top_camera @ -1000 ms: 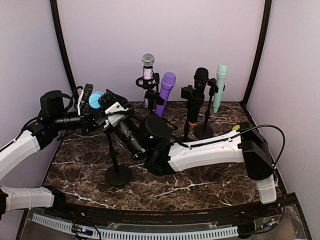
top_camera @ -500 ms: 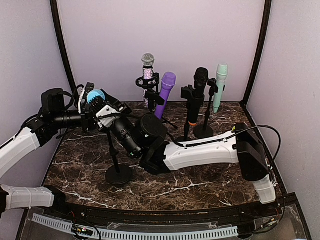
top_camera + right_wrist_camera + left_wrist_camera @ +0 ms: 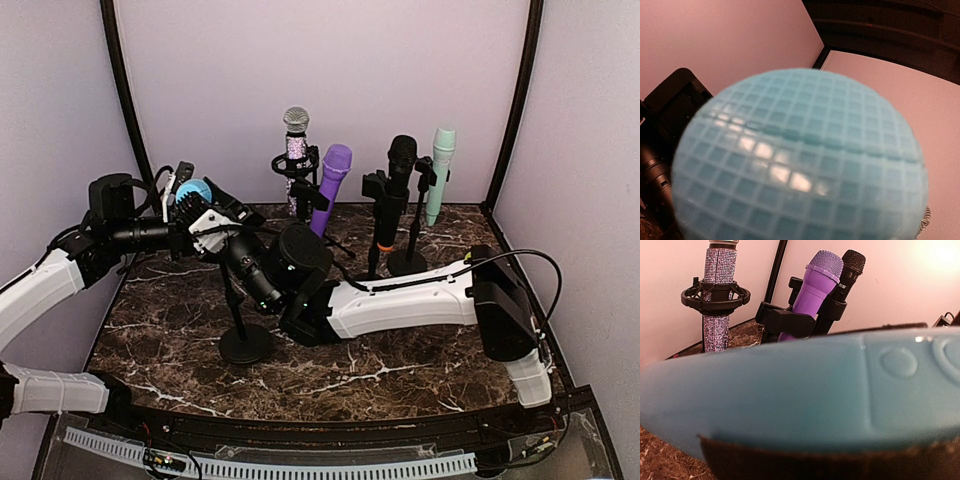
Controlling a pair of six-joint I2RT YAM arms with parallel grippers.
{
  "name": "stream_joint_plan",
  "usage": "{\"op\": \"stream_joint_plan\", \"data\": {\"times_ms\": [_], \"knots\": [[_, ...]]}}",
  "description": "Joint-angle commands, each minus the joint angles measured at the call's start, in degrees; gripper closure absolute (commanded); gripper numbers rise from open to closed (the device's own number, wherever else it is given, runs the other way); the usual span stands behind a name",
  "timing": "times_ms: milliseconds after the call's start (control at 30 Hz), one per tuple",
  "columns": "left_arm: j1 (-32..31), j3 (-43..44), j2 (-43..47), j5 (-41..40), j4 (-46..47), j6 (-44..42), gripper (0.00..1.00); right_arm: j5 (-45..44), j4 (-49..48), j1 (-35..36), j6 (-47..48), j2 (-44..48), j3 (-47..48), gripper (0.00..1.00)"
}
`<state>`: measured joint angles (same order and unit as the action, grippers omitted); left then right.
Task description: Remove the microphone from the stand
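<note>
Your blue microphone (image 3: pixel 192 190) sits high at the left of the tabletop (image 3: pixel 420 360), tilted in the clip of its stand (image 3: pixel 245 343), head up and in among the pincers. Both arms crowd it. The left arm runs in low and level from the left, and its left pincer (image 3: pixel 178 224) is tucked in at the microphone's body; in the wrist view the teal body stretches right across the lens. By my reading it is there to brace the microphone while the other arm pulls. Its fingers are hidden, so you cannot tell if it is clamped.

The right arm stretches across the whole tabletop, forearm flat, wrist angled up, and the right pincer (image 3: pixel 212 222) meets the microphone just below the head. Its camera stares straight into the mesh ball, which fills the view. The jaws are out of sight here too, so a firm hold cannot be confirmed. The other microphones stand well apart at the back.
</note>
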<state>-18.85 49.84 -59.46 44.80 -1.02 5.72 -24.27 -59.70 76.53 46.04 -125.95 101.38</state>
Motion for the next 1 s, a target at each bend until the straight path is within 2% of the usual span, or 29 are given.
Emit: {"op": "stream_joint_plan", "data": {"times_ms": [0, 467, 967], "knots": [[1.95, 1.48, -1.7, -7.35, -0.39, 6.27, 1.0, 5.72, -7.65, 3.61, 2.0, 3.04, 2.6, 0.75], [3.1, 2.6, -3.27, -11.25, -1.01, 6.37, 1.0, 7.29, -10.86, 5.98, 3.64, 5.81, 1.81, 0.78], [5.18, 2.41, -4.23, -10.15, -1.18, 6.79, 1.0, 11.01, -13.5, 8.96, 5.32, 7.22, 3.13, 0.81]]}}
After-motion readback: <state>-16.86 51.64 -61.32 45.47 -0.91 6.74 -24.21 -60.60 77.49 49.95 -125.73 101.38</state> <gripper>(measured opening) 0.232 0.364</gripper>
